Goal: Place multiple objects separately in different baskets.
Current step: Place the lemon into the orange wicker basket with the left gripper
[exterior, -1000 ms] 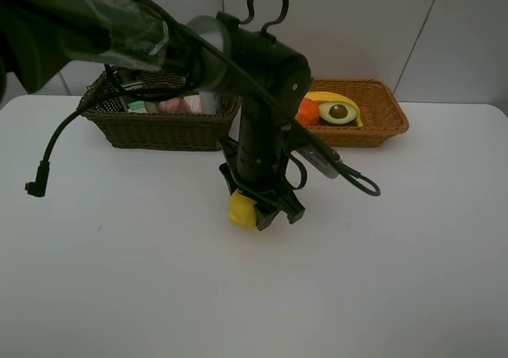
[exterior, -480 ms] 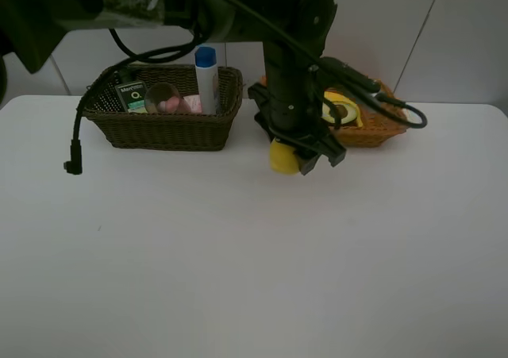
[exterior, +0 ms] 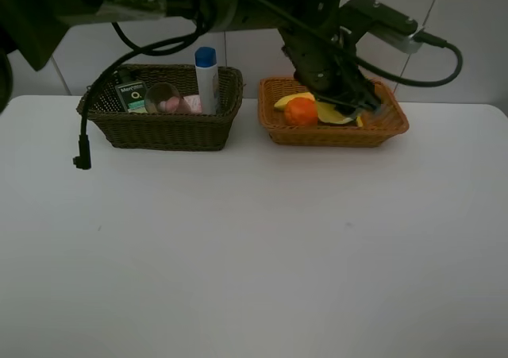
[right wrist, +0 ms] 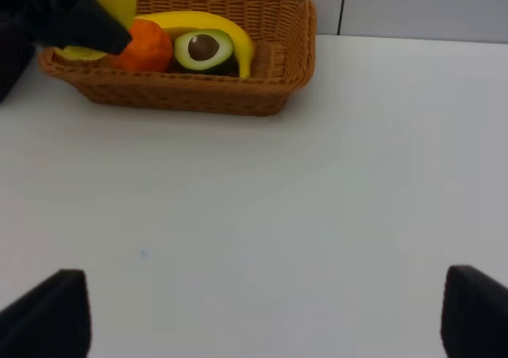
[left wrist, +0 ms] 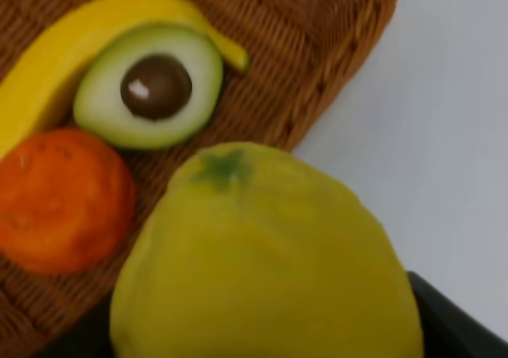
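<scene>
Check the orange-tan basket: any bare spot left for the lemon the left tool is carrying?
Crowded at one end: banana, avocado half and orange sit packed together. Bare weave in the orange-tan basket lies between the avocado and its far end wall. The lemon hangs in the left tool above the basket.

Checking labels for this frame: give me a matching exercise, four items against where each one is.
Items:
1. lemon
2. orange
3. blue-capped bottle
4. right gripper

Places:
a. standing in the dark basket
b. in the left gripper, above the tan basket
c. open over bare table
d. lying in the tan basket beside the avocado

Pairs: 1-b, 2-d, 3-a, 4-c
</scene>
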Tool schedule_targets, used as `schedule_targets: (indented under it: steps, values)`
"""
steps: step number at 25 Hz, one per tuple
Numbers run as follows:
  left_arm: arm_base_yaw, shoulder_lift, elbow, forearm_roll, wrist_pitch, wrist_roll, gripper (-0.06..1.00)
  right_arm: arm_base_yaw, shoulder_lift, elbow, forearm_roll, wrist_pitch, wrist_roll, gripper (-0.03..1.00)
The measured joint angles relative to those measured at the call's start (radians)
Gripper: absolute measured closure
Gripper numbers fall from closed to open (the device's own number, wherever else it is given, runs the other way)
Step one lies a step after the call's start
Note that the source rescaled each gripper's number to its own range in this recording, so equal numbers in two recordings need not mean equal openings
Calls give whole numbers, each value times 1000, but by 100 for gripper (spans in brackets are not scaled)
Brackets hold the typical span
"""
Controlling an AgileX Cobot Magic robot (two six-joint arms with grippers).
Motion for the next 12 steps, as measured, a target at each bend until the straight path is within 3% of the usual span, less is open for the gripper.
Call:
schedule_targets:
  steps: [6,12]
  values:
    - [13,37,0,1,-233,1,16,0,0,0,0,0,0,7]
    - [34,90,0,2,-400,2,16,0,0,0,0,0,0,7]
